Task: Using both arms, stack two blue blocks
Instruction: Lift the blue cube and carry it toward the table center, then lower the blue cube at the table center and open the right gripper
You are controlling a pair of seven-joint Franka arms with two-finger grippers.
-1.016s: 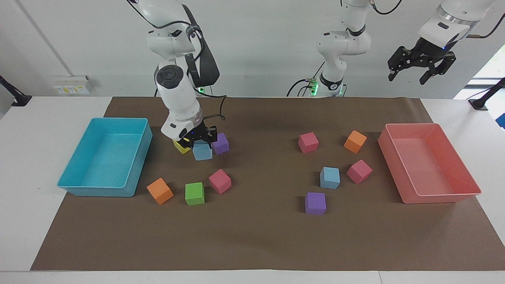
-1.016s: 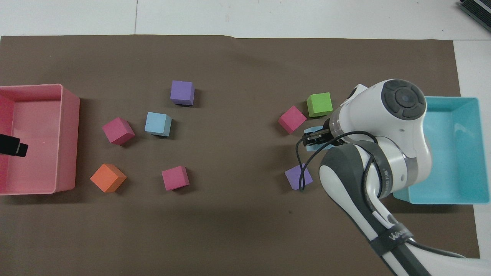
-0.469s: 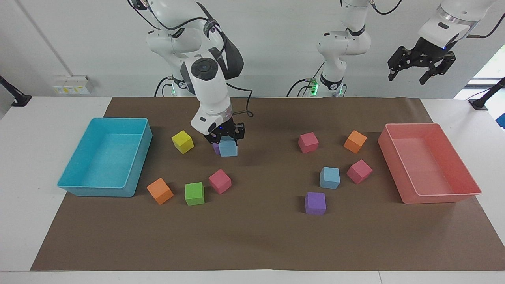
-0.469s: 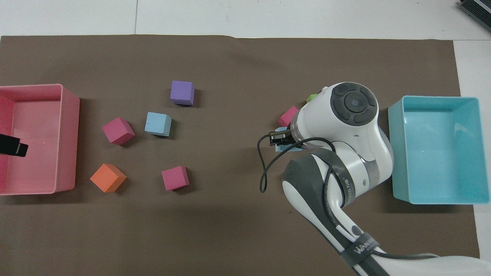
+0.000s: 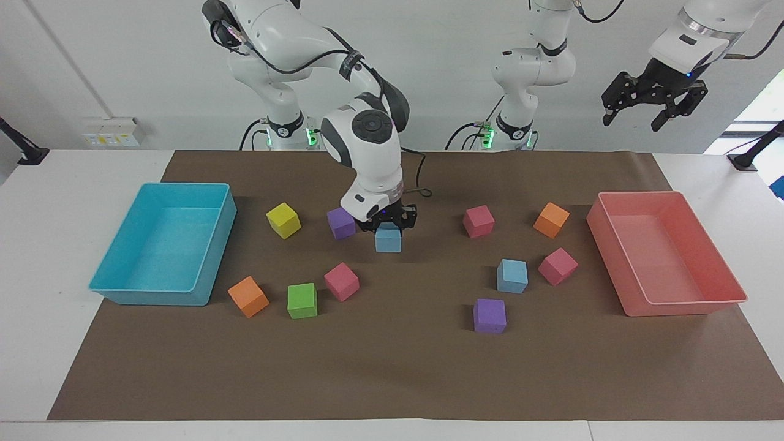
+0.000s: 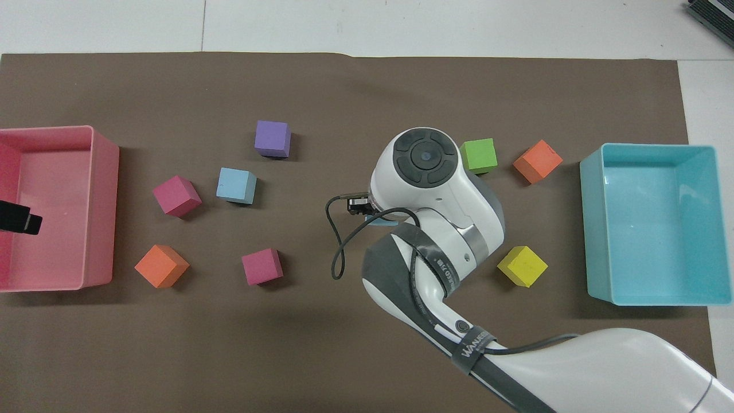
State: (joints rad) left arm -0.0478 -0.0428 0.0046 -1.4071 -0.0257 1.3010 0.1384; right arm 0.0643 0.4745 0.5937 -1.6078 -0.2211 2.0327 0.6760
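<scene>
My right gripper (image 5: 388, 228) is shut on one blue block (image 5: 388, 239) and carries it low over the middle of the brown mat. In the overhead view the right arm's wrist covers all but a sliver of this block (image 6: 381, 222). The second blue block (image 5: 512, 275) (image 6: 236, 185) rests on the mat toward the left arm's end, between a pink cube (image 5: 558, 266) and a purple cube (image 5: 489, 315). My left gripper (image 5: 632, 121) hangs open and empty high above the pink tray (image 5: 680, 303), where the left arm waits.
A turquoise tray (image 5: 122, 289) stands at the right arm's end. Purple (image 5: 341, 223), yellow (image 5: 283, 220), pink (image 5: 341, 281), green (image 5: 302, 300) and orange (image 5: 248, 296) cubes lie near it. A pink (image 5: 478, 221) and an orange cube (image 5: 551, 220) lie by the pink tray.
My right arm has carried the blue block away from the yellow and purple cubes toward the table's middle. The left arm has not moved.
</scene>
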